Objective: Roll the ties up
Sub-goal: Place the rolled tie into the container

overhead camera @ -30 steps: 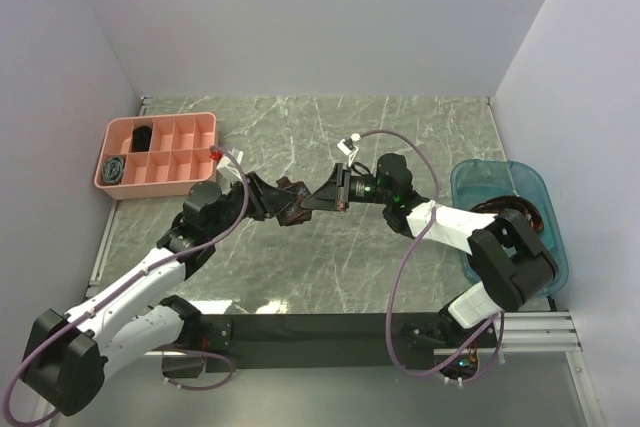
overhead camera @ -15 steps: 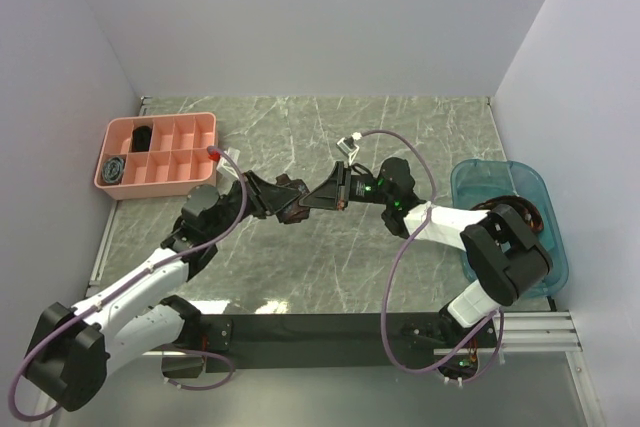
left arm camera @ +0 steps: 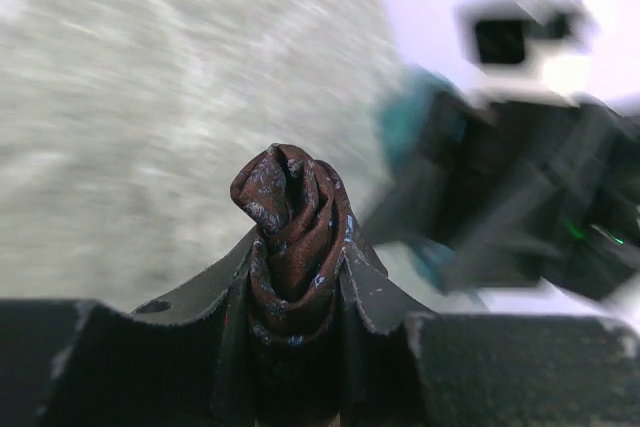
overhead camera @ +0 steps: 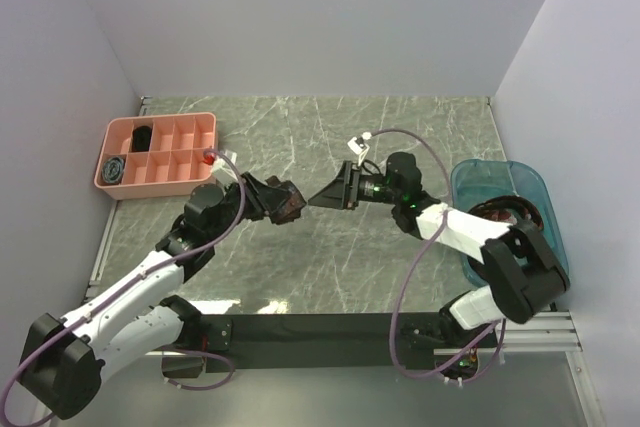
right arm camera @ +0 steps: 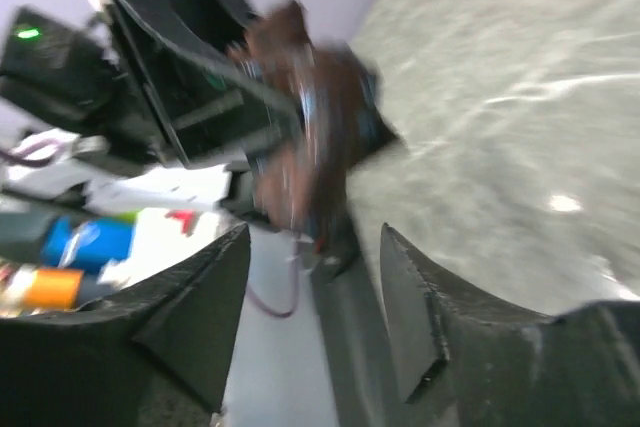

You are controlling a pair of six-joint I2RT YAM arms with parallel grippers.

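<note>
maroon rolled tie (left arm camera: 290,237) | left tool (overhead camera: 274,198) holds | right tool (right arm camera: 312,282) released, backed off

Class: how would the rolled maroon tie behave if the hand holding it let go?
The rolled tie looks soft fabric, creased where the left hand pinches it, so probably floppy. Its loose top folds would likely uncoil.

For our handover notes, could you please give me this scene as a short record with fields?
rolled tie: maroon coil, mid-table
left fingers: shut on the rolled tie
right fingers: open, facing the coil, apart from it
pink tray: far left; black coil and grey coil inside
blue bin: far right; dark fabric inside
</note>
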